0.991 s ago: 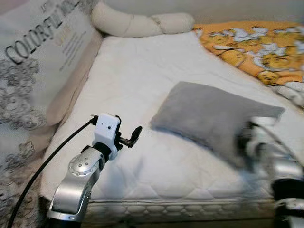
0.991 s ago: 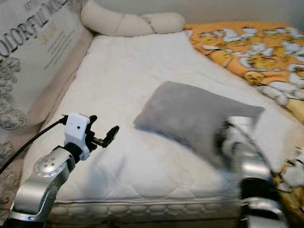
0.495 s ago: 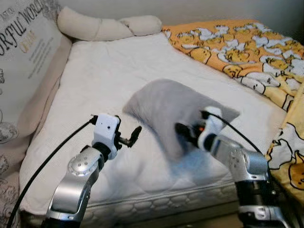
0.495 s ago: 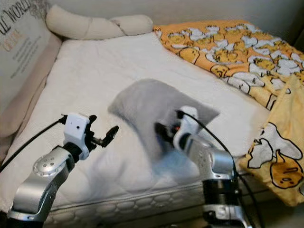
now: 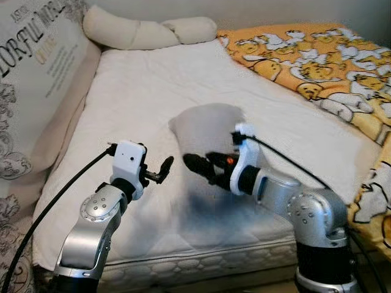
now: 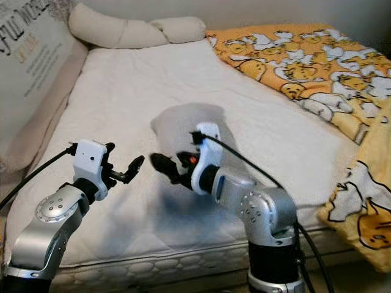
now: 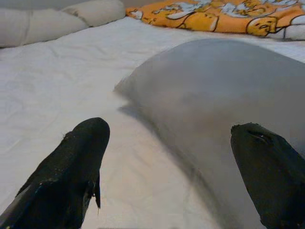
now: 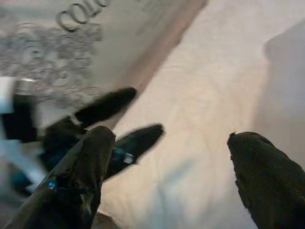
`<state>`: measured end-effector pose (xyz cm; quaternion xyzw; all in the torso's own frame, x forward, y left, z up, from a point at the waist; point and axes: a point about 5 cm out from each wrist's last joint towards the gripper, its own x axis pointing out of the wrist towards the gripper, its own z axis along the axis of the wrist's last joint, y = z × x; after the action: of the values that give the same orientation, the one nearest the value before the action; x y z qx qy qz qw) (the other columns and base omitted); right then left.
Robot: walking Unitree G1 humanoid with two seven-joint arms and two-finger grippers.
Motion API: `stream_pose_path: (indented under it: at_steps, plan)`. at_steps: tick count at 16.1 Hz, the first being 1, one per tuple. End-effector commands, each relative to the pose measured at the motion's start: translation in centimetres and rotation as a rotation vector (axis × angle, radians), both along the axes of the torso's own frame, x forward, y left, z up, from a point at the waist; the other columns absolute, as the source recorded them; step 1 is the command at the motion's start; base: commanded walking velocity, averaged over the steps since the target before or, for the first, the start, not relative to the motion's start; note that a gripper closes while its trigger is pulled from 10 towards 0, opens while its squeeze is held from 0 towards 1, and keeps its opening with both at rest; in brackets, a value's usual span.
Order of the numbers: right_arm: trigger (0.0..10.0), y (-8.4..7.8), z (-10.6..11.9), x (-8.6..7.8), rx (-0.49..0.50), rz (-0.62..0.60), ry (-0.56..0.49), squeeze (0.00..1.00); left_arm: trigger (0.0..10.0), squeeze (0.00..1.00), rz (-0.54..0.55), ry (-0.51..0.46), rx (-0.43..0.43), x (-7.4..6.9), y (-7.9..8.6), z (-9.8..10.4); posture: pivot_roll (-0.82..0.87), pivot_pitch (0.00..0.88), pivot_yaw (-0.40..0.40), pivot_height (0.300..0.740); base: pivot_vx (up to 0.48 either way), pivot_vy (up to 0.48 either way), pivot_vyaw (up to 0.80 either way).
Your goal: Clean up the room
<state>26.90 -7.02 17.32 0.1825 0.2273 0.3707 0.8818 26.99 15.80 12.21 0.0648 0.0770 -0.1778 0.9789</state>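
**Grey pillow between my two grippers**

While my arms hover over the mattress (image 5: 153,79), I start at the far left: one printed cushion (image 5: 36,79) leans against the bed's side, lettering on its face. Next, one long cream bolster (image 5: 146,32) lies across the head of the bed.

My left gripper (image 5: 160,171) is raised above the near part of the mattress, its black fingers (image 7: 71,171) spread wide, nothing between them. In its wrist view the grey pillow (image 7: 228,95) bulges just ahead, apart from the fingers.

That single grey pillow (image 6: 183,125) sits mid-mattress, blurred, its near end behind my right gripper (image 5: 198,165). That gripper points left toward the other one, fingers (image 8: 81,176) parted and holding nothing.

I judge the pillow light, soft and squashy, so it'll sag and fold. A corner or edge pinch gathering plenty of fabric looks best to me, or one gripper at each end.

Far right: one orange cartoon-print blanket (image 5: 317,61), rumpled and spilling over the bed's side.
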Motion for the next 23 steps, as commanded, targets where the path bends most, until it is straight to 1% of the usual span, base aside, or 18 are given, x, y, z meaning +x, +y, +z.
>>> stream_pose_path:
  at_steps: [1, 2, 4, 6, 7, 8, 9, 10, 11, 12, 13, 14, 16, 18, 19, 21, 22, 23]
  plan:
    - [10.0, 0.1, 1.3, -0.2, 0.005, 0.037, -0.04, 0.0, 10.0, 0.0, 0.011, -0.016, 0.013, 0.4, 0.5, 0.4, 0.06, 0.0, 0.053, 0.74, 0.0, 0.0, 0.0]
    - [10.0, -0.1, 3.0, -0.3, 0.001, 0.074, -0.1, 0.0, 10.0, 0.0, 0.013, -0.015, 0.014, 0.4, 0.7, 0.4, 0.06, 0.0, 0.054, 0.74, 0.0, 0.0, 0.0]
    - [10.0, -0.7, 3.7, 0.0, -0.017, 0.059, -0.133, 0.0, 10.0, 0.0, 0.018, -0.016, 0.012, 0.5, 0.9, 0.4, 0.06, 0.0, 0.054, 0.74, 0.0, 0.0, 0.0]
    - [10.0, -3.4, 3.6, 2.5, -0.07, -0.149, -0.195, 0.0, 10.0, 0.0, 0.06, 0.009, -0.005, 1.2, 1.1, 0.1, 0.05, 0.0, 0.052, 0.74, 0.0, 0.0, 0.0]
    - [10.0, -3.9, 3.4, 3.0, -0.085, -0.186, -0.199, 0.0, 10.0, 0.0, 0.072, 0.027, -0.033, 1.4, 1.1, -0.1, 0.05, 0.0, 0.05, 0.74, 0.0, 0.0, 0.0]
    - [10.0, -5.4, 2.5, 4.2, -0.058, -0.282, -0.178, 0.0, 10.0, 0.0, 0.055, 0.064, -0.124, 1.8, 0.5, -0.6, 0.05, 0.0, 0.047, 0.74, 0.0, 0.0, 0.0]
    - [10.0, -6.9, 1.4, 5.2, -0.045, -0.375, -0.158, 0.33, 10.0, 0.0, 0.037, 0.08, -0.152, 2.3, 0.0, -1.0, 0.04, 0.0, 0.048, 0.74, 0.0, 0.0, 0.0]
    - [10.0, -8.1, 0.4, 5.9, -0.077, -0.445, -0.162, 0.81, 10.0, 0.0, 0.041, 0.087, -0.142, 2.8, -0.4, -1.5, 0.03, 0.0, 0.056, 0.74, 0.0, 0.0, 0.0]
    - [10.0, -9.8, -1.0, 6.8, -0.021, -0.524, -0.138, 1.0, 10.0, 0.0, 0.051, 0.085, -0.226, 3.8, -1.1, -1.9, 0.02, 0.0, 0.067, 0.74, 0.0, 0.0, 0.0]
    - [10.0, -11.1, -2.3, 7.4, 0.011, -0.57, -0.118, 1.0, 10.0, 0.0, 0.058, 0.118, -0.312, 4.7, -1.9, -2.7, 0.01, 0.0, 0.074, 0.74, 0.0, 0.0, 0.0]
    - [10.0, -11.4, -2.7, 7.6, 0.017, -0.577, -0.116, 1.0, 10.0, 0.0, 0.061, 0.138, -0.338, 5.0, -2.2, -3.0, 0.01, 0.0, 0.077, 0.74, 0.0, 0.0, 0.0]
    - [10.0, -12.1, -3.6, 7.8, 0.034, -0.588, -0.095, 1.0, 10.0, 0.0, 0.039, 0.175, -0.408, 5.4, -2.9, -3.6, 0.0, 0.0, 0.081, 0.74, 0.0, 0.0, 0.0]
    - [10.0, -13.5, -6.1, 7.6, 0.012, -0.57, -0.033, 1.0, 10.0, 0.0, 0.011, 0.252, -0.55, 6.3, -4.6, -4.5, -0.05, 0.0, 0.097, 0.74, 0.0, 0.0, 0.0]
    - [10.0, -15.0, -8.3, 6.9, -0.005, -0.608, 0.038, 1.0, 10.0, 0.0, -0.016, 0.308, -0.582, 6.4, -6.4, -5.4, -0.08, 0.0, 0.106, 0.74, 0.0, 0.0, 0.0]
    - [10.0, -15.6, -10.1, 6.1, 0.006, -0.631, 0.116, 1.0, 10.0, 0.0, -0.035, 0.347, -0.649, 6.2, -7.8, -6.0, -0.11, 0.0, 0.115, 0.74, 0.0, 0.0, 0.0]
    - [10.0, -15.5, -12.2, 5.1, 0.015, -0.629, 0.223, 1.0, 10.0, 0.0, -0.102, 0.408, -0.697, 5.6, -9.8, -6.7, -0.11, 0.0, 0.114, 0.74, 0.0, 0.0, 0.0]
    - [10.0, -15.0, -13.0, 4.7, 0.007, -0.603, 0.263, 0.0, 10.0, 0.0, -0.166, 0.456, -0.655, 4.9, -11.2, -7.3, -0.11, 0.0, 0.11, 0.74, 0.0, 0.0, 0.0]
    - [10.0, -14.7, -13.4, 4.6, 0.01, -0.589, 0.281, 0.0, 10.0, 0.0, -0.196, 0.478, -0.627, 4.5, -11.8, -7.6, -0.11, 0.0, 0.105, 0.74, 0.0, 0.0, 0.0]
